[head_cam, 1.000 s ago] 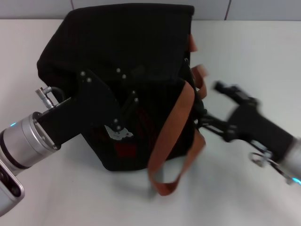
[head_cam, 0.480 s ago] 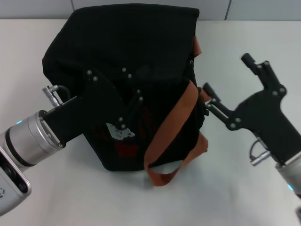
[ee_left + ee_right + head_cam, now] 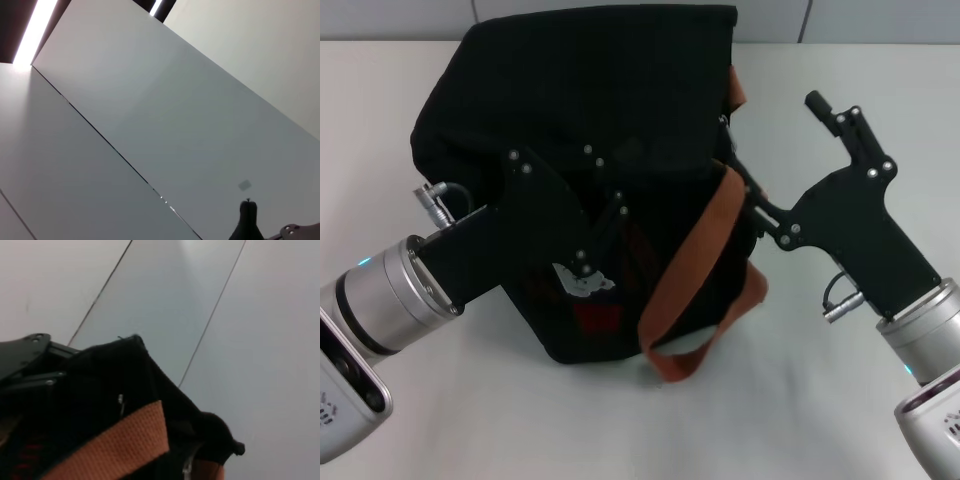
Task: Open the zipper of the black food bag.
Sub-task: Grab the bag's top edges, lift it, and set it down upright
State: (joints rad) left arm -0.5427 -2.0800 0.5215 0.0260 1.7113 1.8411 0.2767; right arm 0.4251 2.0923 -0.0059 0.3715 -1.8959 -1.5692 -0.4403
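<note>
The black food bag (image 3: 610, 90) stands in the middle of the white table, with its orange-brown handle (image 3: 692, 262) hanging down its front right. My left gripper (image 3: 595, 225) lies against the bag's front left face, black on black. My right gripper (image 3: 786, 152) is open at the bag's right side; its lower finger (image 3: 758, 205) touches the bag by the handle and its upper finger (image 3: 832, 112) stands clear. In the right wrist view, a small elongated silver piece (image 3: 120, 400) on the bag (image 3: 110, 390) looks like the zipper's pull tab. The zipper track does not show.
The white table (image 3: 840, 400) spreads around the bag, and a grey wall runs along its far edge. The left wrist view shows pale wall panels, bright light strips at the top and a black gripper part (image 3: 247, 222) at its lower edge.
My right gripper swung up from the lower right and came in against the bag's right side. The orange handle loop shifted slightly. The left arm has barely moved.
</note>
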